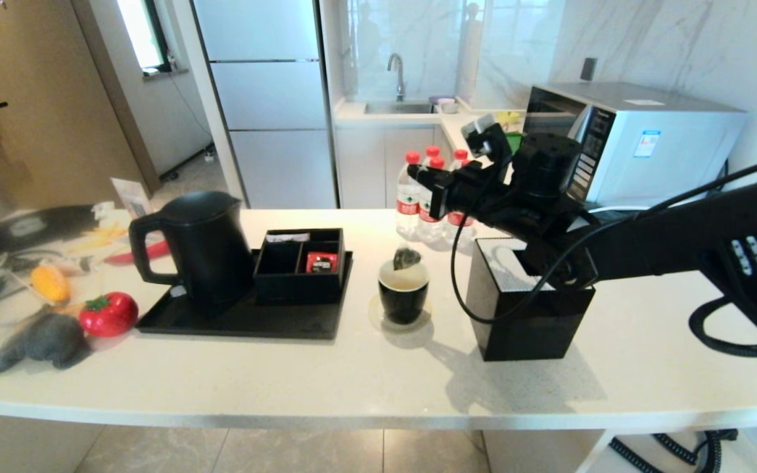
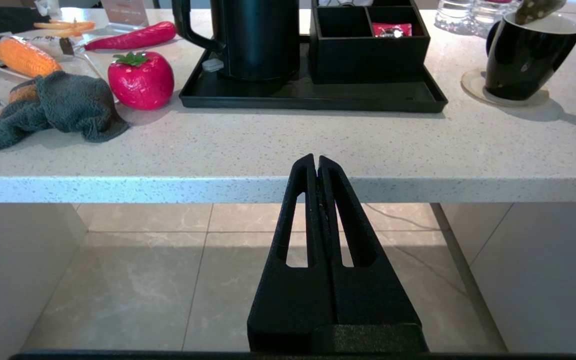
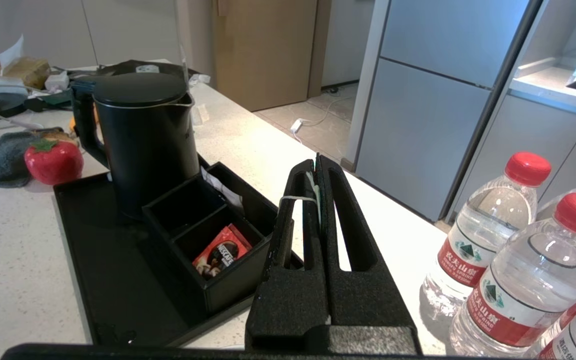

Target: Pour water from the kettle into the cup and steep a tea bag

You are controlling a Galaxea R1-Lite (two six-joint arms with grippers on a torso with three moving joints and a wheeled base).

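Observation:
The small black cup (image 1: 403, 295) (image 2: 528, 55) stands on a pale coaster at mid-counter. The tea bag (image 1: 407, 258) (image 2: 535, 9) hangs at the cup's rim, its lower part inside the mouth. My right gripper (image 1: 422, 176) (image 3: 318, 159) is above and behind the cup, shut on the tea bag's white string (image 3: 295, 198) and tag. The matte black kettle (image 1: 201, 246) (image 2: 255, 37) (image 3: 143, 140) stands upright on its tray to the left. I cannot tell whether water is in the cup. My left gripper (image 2: 316, 159) is shut and empty, higher than the counter top, just out past its front edge.
A black tray (image 1: 240, 322) carries the kettle and a compartment box (image 1: 299, 263) holding a red packet (image 1: 321, 261). A black tissue box (image 1: 529, 302) stands right of the cup. Red-capped bottles (image 1: 424, 197) stand behind the cup. A toy strawberry (image 1: 109, 313) and grey cloth (image 1: 43, 341) lie at the left.

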